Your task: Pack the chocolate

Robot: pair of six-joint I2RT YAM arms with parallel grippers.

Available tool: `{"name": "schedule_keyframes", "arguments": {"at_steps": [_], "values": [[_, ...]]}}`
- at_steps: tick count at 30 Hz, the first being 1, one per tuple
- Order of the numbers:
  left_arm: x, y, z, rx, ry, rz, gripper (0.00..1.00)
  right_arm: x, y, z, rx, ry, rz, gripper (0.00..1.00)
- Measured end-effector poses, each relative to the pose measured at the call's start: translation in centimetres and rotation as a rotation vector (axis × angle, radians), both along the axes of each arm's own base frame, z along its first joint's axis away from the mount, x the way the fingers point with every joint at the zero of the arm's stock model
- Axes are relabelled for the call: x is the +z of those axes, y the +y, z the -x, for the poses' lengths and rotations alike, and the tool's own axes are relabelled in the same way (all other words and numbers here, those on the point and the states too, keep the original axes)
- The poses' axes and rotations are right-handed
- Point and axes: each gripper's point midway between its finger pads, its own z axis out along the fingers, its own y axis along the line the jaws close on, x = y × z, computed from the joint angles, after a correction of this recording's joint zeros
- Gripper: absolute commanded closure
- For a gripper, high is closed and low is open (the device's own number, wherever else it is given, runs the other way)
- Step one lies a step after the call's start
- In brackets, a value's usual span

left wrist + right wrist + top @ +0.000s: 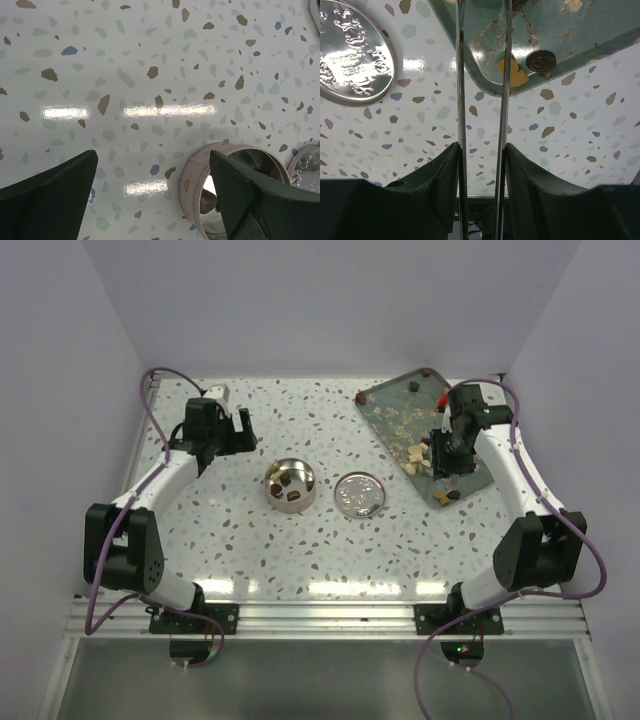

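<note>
The left arm rises from its base at the lower left of the top view and folds at the elbow, its forearm running toward the upper middle. The left gripper slants downward and faces right toward the round metal tin. In the left wrist view the left gripper hangs above the speckled worktop. Its jaws are released and spread wide with nothing between them. The tin's pale wall sits just behind the finger at the frame's lower right.

The right arm rises from the lower right, bends, and reaches up over the teal flowered tray in the upper right. The right gripper points down over the tray's lower end. In the right wrist view the right gripper has its jaws clamped on metal tweezers. The two thin blades run up past the top of the frame, so their tips are hidden.

Most of the chocolate is scattered on the tray, dark and pale lumps alike. A few dark lumps lie in the open tin at the centre. A dark round piece and tan bits sit by the tray's corner. The embossed lid lies flat just right of the tin, apart from it, and it also shows at the upper left of the right wrist view.
</note>
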Motion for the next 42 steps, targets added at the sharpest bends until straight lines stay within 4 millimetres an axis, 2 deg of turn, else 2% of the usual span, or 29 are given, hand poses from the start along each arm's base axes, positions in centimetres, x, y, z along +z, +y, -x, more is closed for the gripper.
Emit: {"name": "schedule_keyframes", "arguments": {"at_steps": [10,15,21,25,31,35,38,42], "values": [[0.1,-0.1,0.0,-0.002,-0.001,0.001,0.0,0.1,0.0,0.0,0.0,-0.002,0.0,0.59],[0.0,-0.2,0.0,-0.004,0.001,0.001,0.0,0.1,0.0,0.0,0.001,-0.003,0.002,0.69],[-0.2,-0.2,0.0,-0.005,0.006,0.0,0.0,0.3,-0.1,-0.2,-0.002,-0.009,0.007,0.73],[-0.3,-0.2,0.0,-0.005,0.007,0.0,0.0,1.7,-0.2,-0.7,-0.004,-0.038,0.008,0.74],[-0.3,-0.2,0.0,-0.005,0.008,0.0,0.0,5.9,0.5,-2.8,0.009,-0.161,0.001,0.75],[-0.3,-0.2,0.0,-0.005,0.008,0.0,0.0,7.6,3.2,-3.4,0.078,-0.208,-0.01,0.75],[-0.3,-0.2,0.0,-0.001,0.009,0.004,0.0,7.9,7.3,-3.4,0.177,-0.214,-0.036,0.75],[-0.3,-0.2,0.0,0.0,0.01,0.004,0.0,7.2,13.1,-2.7,0.304,-0.185,-0.078,0.75]]}}
